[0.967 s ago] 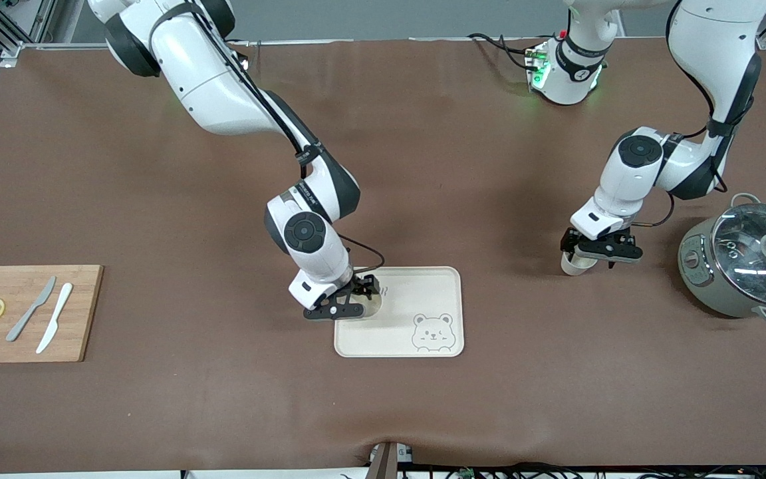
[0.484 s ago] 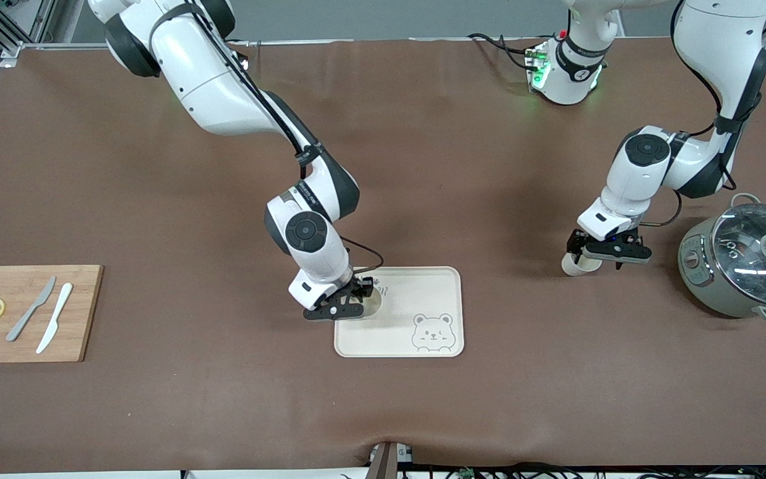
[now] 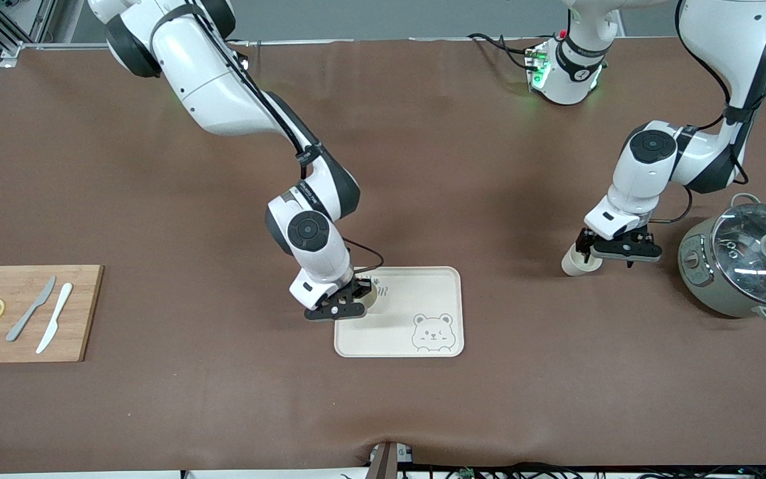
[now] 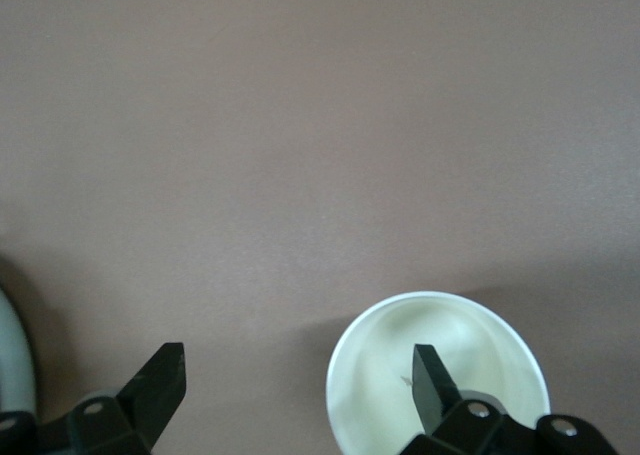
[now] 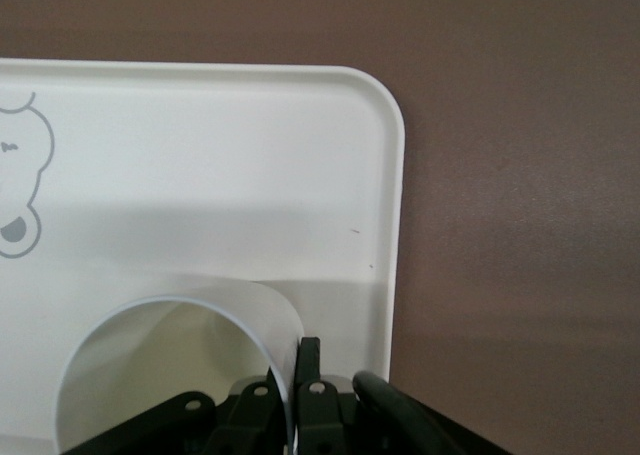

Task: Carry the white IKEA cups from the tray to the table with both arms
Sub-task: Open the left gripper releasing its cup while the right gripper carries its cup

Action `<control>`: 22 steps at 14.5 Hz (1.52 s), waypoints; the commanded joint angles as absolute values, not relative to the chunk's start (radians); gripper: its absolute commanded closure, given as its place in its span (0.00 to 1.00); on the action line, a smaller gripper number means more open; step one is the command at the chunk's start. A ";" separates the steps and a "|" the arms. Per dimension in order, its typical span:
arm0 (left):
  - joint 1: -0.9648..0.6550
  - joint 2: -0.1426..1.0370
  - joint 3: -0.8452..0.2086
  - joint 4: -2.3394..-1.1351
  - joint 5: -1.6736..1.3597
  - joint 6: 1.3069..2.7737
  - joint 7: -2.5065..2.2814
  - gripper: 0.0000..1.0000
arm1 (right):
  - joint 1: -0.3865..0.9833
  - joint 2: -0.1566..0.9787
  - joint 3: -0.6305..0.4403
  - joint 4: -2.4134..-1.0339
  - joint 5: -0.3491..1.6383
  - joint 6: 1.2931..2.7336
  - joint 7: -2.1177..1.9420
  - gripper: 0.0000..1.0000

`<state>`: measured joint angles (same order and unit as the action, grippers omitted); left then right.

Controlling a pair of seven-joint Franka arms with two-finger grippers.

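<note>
Right gripper (image 3: 350,305) sits at the tray (image 3: 423,286) corner, centre of the front view, fingers pinched tight on the rim wall of the cup on the tray (image 5: 180,365), one inside and one outside. Left gripper (image 3: 612,251), centre-right of the frame beside the pot (image 3: 745,266), has its fingers spread wide, w/ one finger (image 4: 432,380) over the mouth of the cup on the table (image 3: 574,263); it grips nothing. Risks: a rim pinch is thin, so the cup could swing or slip on lift, or drag the light tray. If the left finger isn't clear of the rim, pulling away sideways could tip that cup.
</note>
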<state>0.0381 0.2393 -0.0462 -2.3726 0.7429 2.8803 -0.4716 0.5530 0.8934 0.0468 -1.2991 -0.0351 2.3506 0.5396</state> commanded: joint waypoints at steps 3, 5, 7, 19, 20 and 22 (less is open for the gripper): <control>0.045 0.203 -0.058 -2.358 0.766 2.809 -0.479 0.00 | 0.546 0.905 0.048 -1.270 -0.040 2.342 0.563 1.00; 0.046 0.202 -0.072 -2.350 0.759 2.797 -0.479 0.00 | 0.540 0.899 0.049 -1.267 -0.028 2.336 0.574 1.00; 0.046 0.195 -0.092 -2.326 0.708 2.751 -0.477 0.00 | 0.531 0.878 0.051 -1.267 -0.015 2.330 0.577 1.00; 0.035 0.202 -0.250 -1.766 0.126 2.071 -0.098 0.00 | 0.327 0.499 0.052 -1.317 0.023 1.823 0.335 1.00; 0.037 0.199 -0.265 -1.750 0.094 2.059 -0.097 0.00 | 0.301 0.458 0.052 -1.348 0.023 1.795 0.284 1.00; 0.037 0.201 -0.296 -1.714 0.065 2.054 -0.103 0.00 | 0.243 0.393 0.051 -1.408 0.021 1.760 0.178 1.00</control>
<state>0.0323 0.1866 -0.2651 -1.7750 0.1054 2.0875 -0.1119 0.3010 0.4924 0.0349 -1.2875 0.0132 1.7703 0.2710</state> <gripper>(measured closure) 0.000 0.965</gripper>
